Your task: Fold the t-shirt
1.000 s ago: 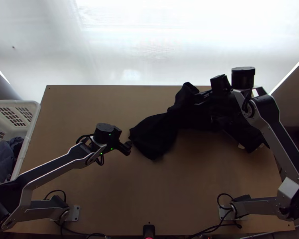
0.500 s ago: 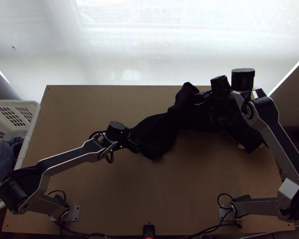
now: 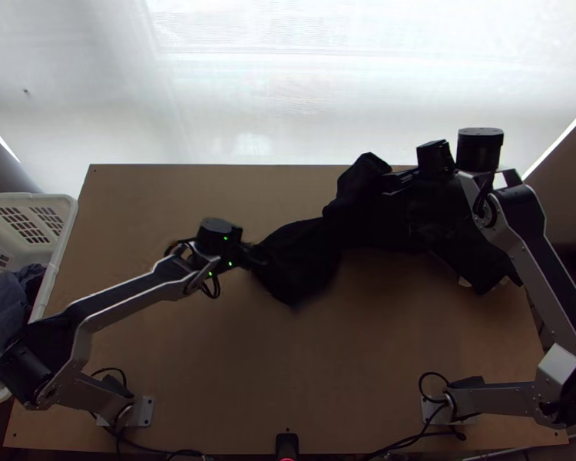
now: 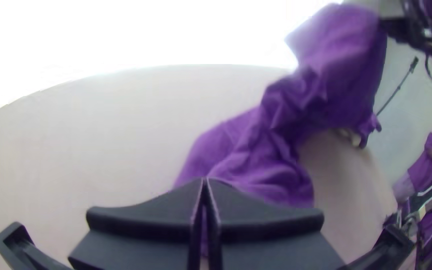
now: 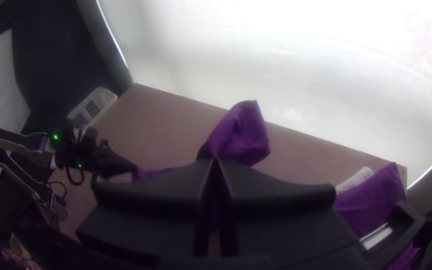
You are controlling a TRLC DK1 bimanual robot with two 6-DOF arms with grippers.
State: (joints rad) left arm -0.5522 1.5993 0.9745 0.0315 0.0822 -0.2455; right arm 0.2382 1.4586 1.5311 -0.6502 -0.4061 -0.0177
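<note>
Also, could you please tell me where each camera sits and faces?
Top view: high over the table's near edge, looking steeply down; both arms show.
Left wrist view: on that wrist, facing the t-shirt past its fingers.
Right wrist view: on that wrist, facing the table past its fingers.
All three share the t-shirt.

In the top view the left gripper (image 3: 257, 259) blurs where it seems to meet the t-shirt (image 3: 297, 265), and the right arm (image 3: 514, 230) hides part of that shirt. The picture's edge cuts off the basket (image 3: 63, 234), while a pale thing (image 5: 355, 180) in the right wrist view is too small to identify.
</note>
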